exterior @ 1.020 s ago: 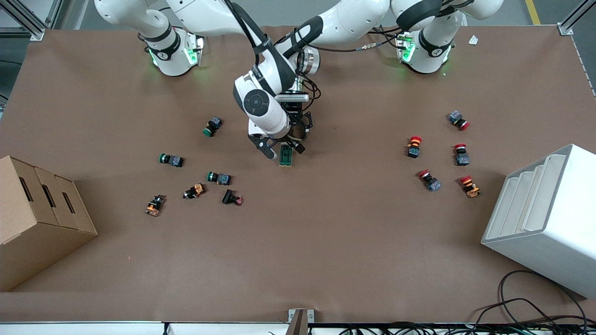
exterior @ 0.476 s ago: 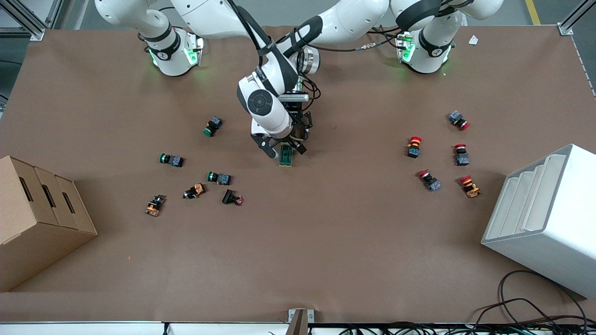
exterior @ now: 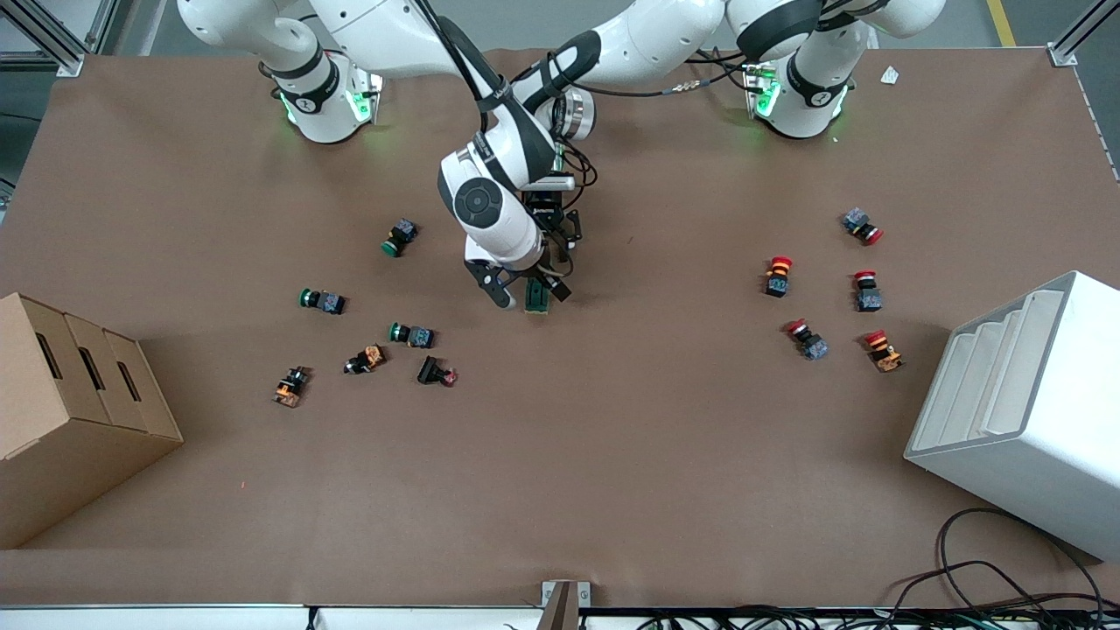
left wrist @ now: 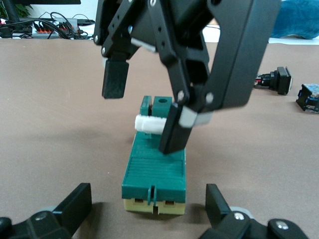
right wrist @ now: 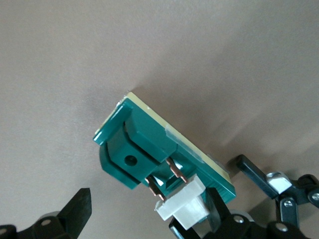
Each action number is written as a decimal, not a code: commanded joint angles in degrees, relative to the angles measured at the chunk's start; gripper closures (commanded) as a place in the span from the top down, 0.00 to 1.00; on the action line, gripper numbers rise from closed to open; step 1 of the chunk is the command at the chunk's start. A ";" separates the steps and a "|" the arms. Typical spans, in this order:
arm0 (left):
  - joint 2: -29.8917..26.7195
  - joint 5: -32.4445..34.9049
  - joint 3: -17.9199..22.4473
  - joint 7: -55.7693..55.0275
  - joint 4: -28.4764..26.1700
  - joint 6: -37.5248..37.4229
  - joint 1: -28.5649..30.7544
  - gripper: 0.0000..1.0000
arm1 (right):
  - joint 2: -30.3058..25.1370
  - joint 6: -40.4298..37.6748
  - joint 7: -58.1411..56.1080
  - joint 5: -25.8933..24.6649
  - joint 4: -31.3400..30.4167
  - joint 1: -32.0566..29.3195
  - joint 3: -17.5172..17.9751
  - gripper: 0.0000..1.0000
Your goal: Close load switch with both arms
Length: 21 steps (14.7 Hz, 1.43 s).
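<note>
Left wrist view shows the right gripper [left wrist: 144, 112] down over the load switch [left wrist: 155, 172], its fingers apart, one fingertip [left wrist: 173, 132] touching the white handle [left wrist: 149, 123] at the switch's end farthest from the robots, the other fingertip hanging clear beside the block; the left gripper [left wrist: 149, 206] sits low at the switch's cream-edged end, its two fingers spread wide with the block between them and not touching it; in the right wrist view the handle [right wrist: 182, 209] juts out past the green body [right wrist: 144, 149] next to bare copper pins, so I judge the switch not yet closed; in the front view the load switch [exterior: 537, 297] lies flat on the brown table [exterior: 612, 455] near its middle, toward the robots' bases, with both grippers crowded over it, the right gripper [exterior: 521, 287] nearly covering it; green-capped push buttons [exterior: 411, 334] lie well apart toward the right arm's end of the table and red-capped ones [exterior: 866, 290] toward the left arm's end; as for progress, both arms are in place and contact with the handle looks made, while bracing the body and pushing the handle home seem left to do
</note>
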 commanded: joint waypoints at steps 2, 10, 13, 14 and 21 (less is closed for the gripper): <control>4.38 1.64 0.15 -1.54 4.18 3.66 -1.10 1.00 | 0.68 -2.15 -0.48 0.05 5.45 -3.37 -0.13 1.00; 4.30 1.64 0.15 -1.19 4.36 3.66 -0.66 1.00 | 5.68 -1.45 0.66 -0.04 9.75 -3.37 -0.13 1.00; 4.21 1.64 1.28 -1.02 4.80 3.83 -0.57 1.00 | 8.58 -1.54 0.66 -0.04 13.52 -4.34 -0.31 1.00; 4.38 1.64 1.55 -1.02 4.80 3.83 -0.57 1.00 | 9.72 -1.54 0.66 -0.04 15.02 -4.77 -0.31 1.00; 4.30 1.21 1.55 -1.10 4.71 3.92 -0.57 1.00 | 12.72 -10.63 -0.30 0.14 24.86 -13.64 -0.22 1.00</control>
